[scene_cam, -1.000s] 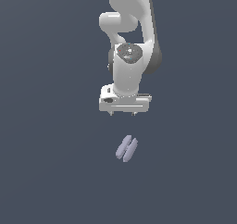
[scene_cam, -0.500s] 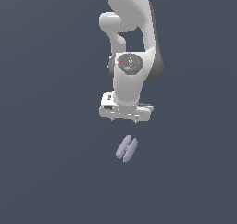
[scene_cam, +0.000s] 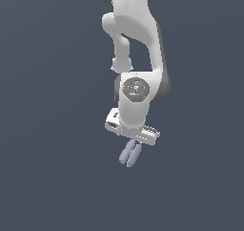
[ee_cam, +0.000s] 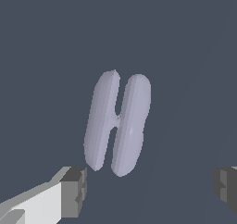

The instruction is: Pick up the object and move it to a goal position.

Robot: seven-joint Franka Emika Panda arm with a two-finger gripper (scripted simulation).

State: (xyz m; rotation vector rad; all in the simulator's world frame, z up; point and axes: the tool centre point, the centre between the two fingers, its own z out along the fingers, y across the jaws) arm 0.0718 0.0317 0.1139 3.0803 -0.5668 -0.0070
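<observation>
One object of two joined lobes, two fingers spread apart, one arm above.

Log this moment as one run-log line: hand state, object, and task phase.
hand: open, fingers apart, not touching | object: two-lobed, lavender-grey, ungrasped, ahead of the hand between the finger lines | phase: approach, before grasp

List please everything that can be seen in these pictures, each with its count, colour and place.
object: one, pale lavender-grey, two long rounded lobes joined at the middle, lying on the floor just below the gripper, not held.
floor: one, plain dark blue-grey, fills the whole background.
arm: one, white with dark joints, reaching down from the top of the exterior view.
gripper: one, white body with dark grey fingers, open, fingers standing apart wider than the object.
</observation>
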